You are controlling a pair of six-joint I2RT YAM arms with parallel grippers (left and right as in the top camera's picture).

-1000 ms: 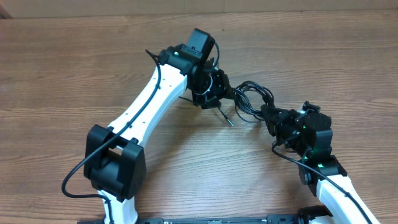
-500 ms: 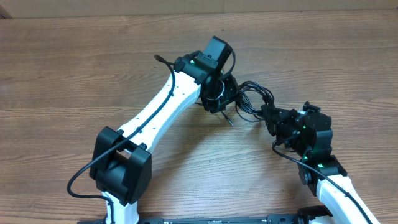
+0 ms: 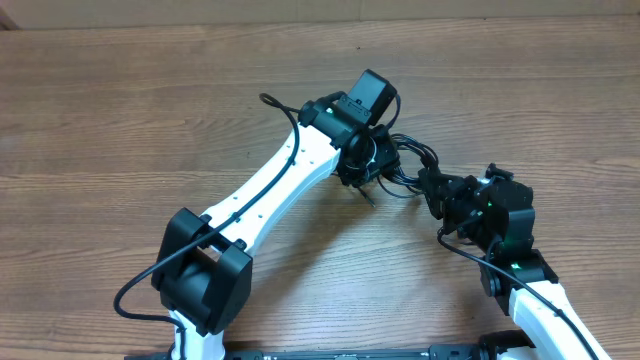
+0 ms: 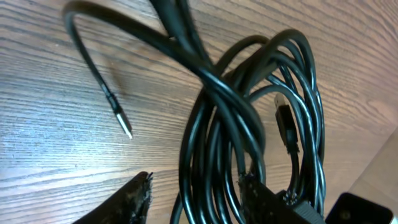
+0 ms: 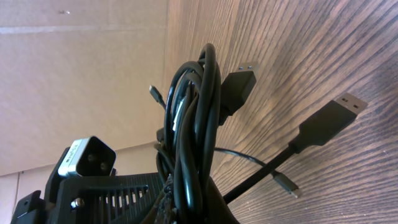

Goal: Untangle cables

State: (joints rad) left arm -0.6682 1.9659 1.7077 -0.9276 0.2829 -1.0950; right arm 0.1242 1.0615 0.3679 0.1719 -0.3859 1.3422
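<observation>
At table centre-right, right gripper (image 5: pixel 186 208) is clamping down on the cables (image 4: pixel 249 112), jaws together. Left gripper (image 4: pixel 199 200) is straddling the same coil, fingers apart, not pinching. Bundle is hanging between both grippers, plugs dangling above the wooden table (image 3: pixel 120 100).

Wooden table (image 4: pixel 56 155); tangled black cables (image 4: pixel 217 93) held above it.

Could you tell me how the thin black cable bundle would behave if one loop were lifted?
Probably floppy: the thin black cable bundle hangs in loose curved loops. Likely the whole clump follows, since strands cross and the right gripper pinches them. Its free plug ends may snag.
</observation>
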